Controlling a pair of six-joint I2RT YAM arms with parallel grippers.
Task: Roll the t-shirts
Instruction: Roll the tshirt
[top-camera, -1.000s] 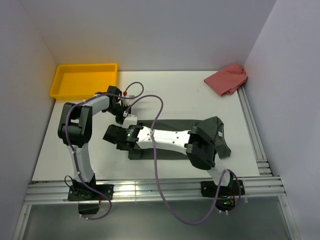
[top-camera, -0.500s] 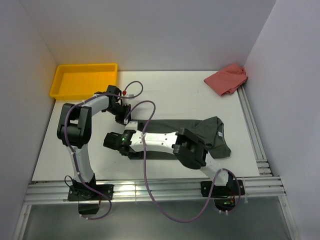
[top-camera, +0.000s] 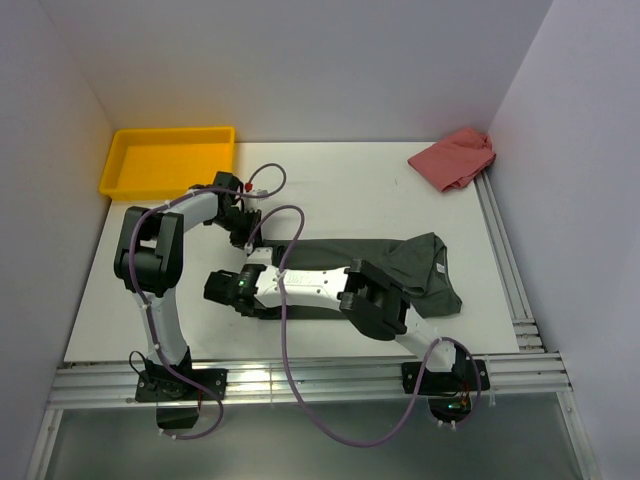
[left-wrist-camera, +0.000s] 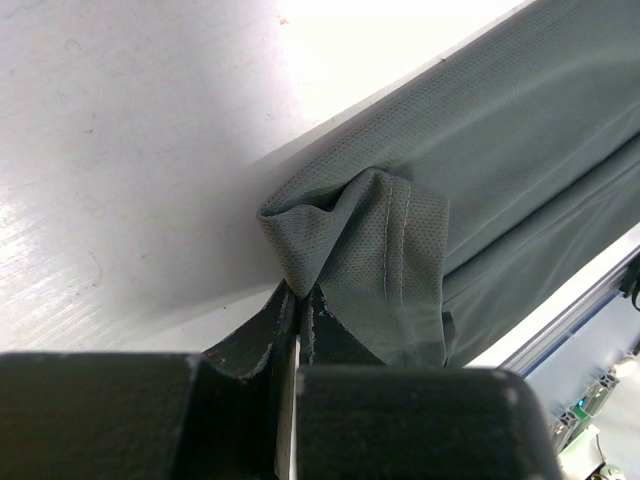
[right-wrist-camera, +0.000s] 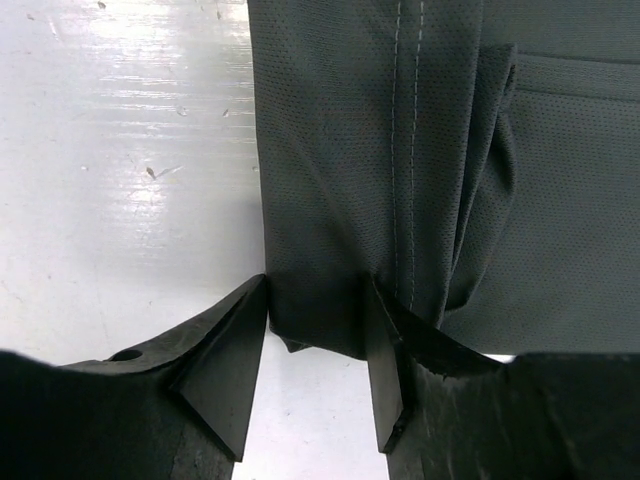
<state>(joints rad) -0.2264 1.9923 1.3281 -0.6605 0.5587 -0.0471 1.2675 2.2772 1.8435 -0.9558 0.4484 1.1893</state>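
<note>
A dark grey t-shirt (top-camera: 420, 262) lies folded into a long strip across the table's middle. My left gripper (top-camera: 250, 237) is at the strip's far left corner, shut on a bunched pinch of hemmed fabric (left-wrist-camera: 345, 235); its jaws (left-wrist-camera: 300, 292) meet tightly on the cloth. My right gripper (top-camera: 232, 296) reaches across to the strip's near left corner. In the right wrist view its jaws (right-wrist-camera: 315, 300) stand open, with the t-shirt's folded corner (right-wrist-camera: 340, 150) lying between them on the white table. The right arm hides part of the strip in the top view.
A yellow tray (top-camera: 165, 160) stands at the back left. A pink-red cloth (top-camera: 455, 158) lies crumpled at the back right by the wall. Aluminium rails run along the right side (top-camera: 505, 270) and the near edge (top-camera: 300, 378). White walls close in three sides.
My right arm has lowered and slid its gripper left and nearer along the strip, and its jaws have widened. The left gripper has kept its pinch in place.
</note>
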